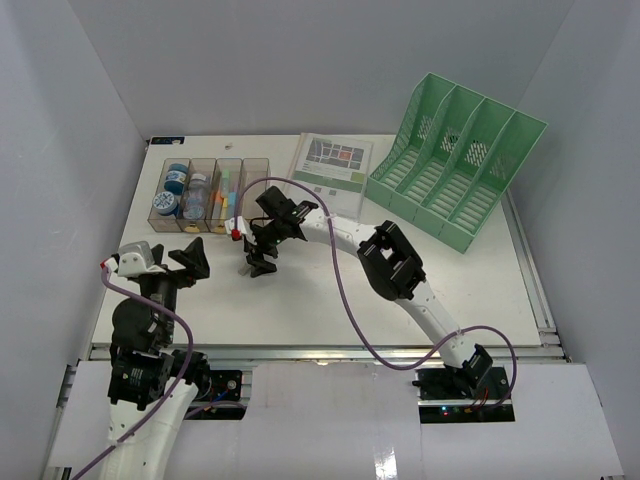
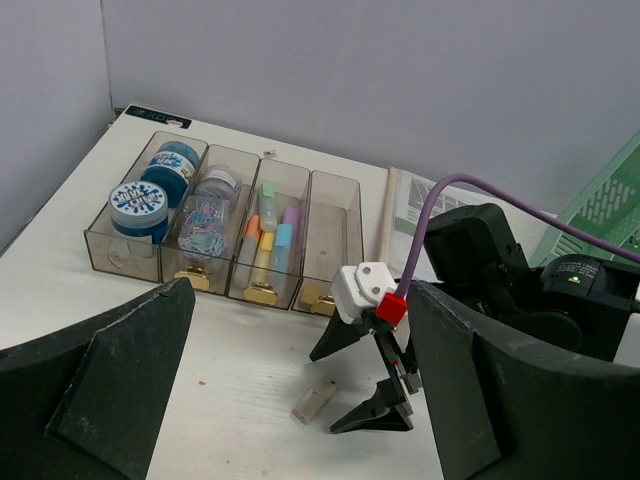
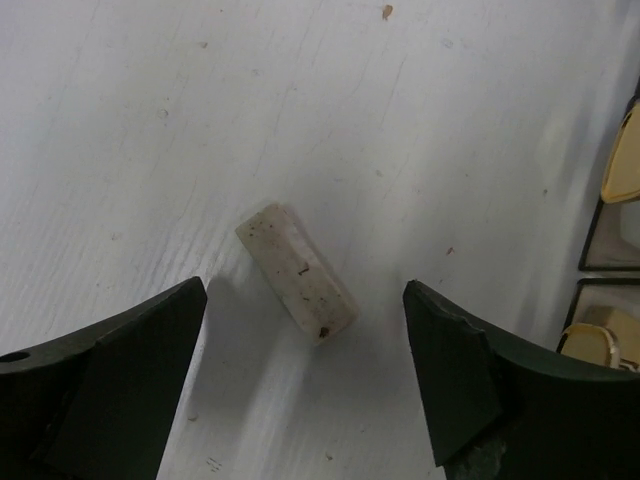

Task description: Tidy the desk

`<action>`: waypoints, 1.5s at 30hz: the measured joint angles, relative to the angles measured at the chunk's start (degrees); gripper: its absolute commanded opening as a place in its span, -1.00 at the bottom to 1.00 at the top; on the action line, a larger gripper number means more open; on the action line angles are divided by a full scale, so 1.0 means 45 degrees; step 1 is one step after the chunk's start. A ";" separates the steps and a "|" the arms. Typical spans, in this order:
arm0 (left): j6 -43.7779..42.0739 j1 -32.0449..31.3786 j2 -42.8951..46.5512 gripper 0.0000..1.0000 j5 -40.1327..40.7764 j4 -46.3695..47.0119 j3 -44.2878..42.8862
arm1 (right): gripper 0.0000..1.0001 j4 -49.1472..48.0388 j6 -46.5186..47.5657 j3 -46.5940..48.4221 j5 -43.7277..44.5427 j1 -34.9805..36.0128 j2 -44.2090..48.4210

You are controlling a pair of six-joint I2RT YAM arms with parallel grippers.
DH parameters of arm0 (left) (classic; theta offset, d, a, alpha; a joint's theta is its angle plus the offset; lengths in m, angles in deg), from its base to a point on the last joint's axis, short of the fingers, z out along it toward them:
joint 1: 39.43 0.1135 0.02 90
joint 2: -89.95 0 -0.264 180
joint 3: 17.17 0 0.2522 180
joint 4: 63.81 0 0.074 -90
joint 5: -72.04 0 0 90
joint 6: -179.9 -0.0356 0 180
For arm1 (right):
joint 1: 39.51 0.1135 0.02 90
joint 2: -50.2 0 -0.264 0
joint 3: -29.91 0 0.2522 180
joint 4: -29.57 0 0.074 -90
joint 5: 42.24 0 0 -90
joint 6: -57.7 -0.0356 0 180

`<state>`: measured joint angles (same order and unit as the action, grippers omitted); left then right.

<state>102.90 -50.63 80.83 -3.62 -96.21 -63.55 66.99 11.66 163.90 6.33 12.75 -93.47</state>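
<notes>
Open right fingers (image 3: 120, 370) straddle a slanted white block (image 3: 297, 272) on the counter (image 3: 150, 120); closing may spin it away; left fingers (image 2: 100, 390) open too.

Bright, diffuse light from above fills every view evenly. Shadows on the white desk (image 1: 300, 300) are faint and soft-edged. The wrist views look slightly softer.

Plain pale grey walls (image 1: 300, 60) stand on three sides, evenly lit.

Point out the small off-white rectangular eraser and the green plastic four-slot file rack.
small off-white rectangular eraser (image 3: 297, 272): right wrist view, top face.
green plastic four-slot file rack (image 1: 452, 160): top external view, its middle.
</notes>
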 measured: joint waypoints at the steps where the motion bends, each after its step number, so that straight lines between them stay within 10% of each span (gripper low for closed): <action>1: 0.0003 0.0000 -0.0008 0.96 -0.0003 -0.0003 0.0000 | 0.53 -0.0039 -0.0031 0.0003 0.0039 -0.0003 -0.0059; 22: 0.4173 0.0015 -0.0802 0.94 -0.3274 0.0295 0.1231 | -0.65 -0.1153 0.0810 -0.5788 0.1177 0.0335 0.3420; 31: 0.7773 0.0015 0.1033 0.95 -0.4392 -0.0206 0.2649 | 0.47 -0.2419 -0.0555 -0.8541 0.2133 0.0428 0.5204; 41: 0.7953 0.0015 0.1266 0.96 -0.4195 -0.1508 0.1907 | 0.55 -0.3303 -0.3697 -0.6530 0.4628 0.1039 0.3863; 45: 0.7758 0.0015 0.1478 0.96 -0.4146 -0.2047 0.1580 | 0.19 -0.3522 -0.4512 -0.5866 0.5033 0.1306 0.3378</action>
<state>137.81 -50.57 87.48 -22.27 -105.42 -56.44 51.14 -8.64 137.51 28.98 18.63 -78.27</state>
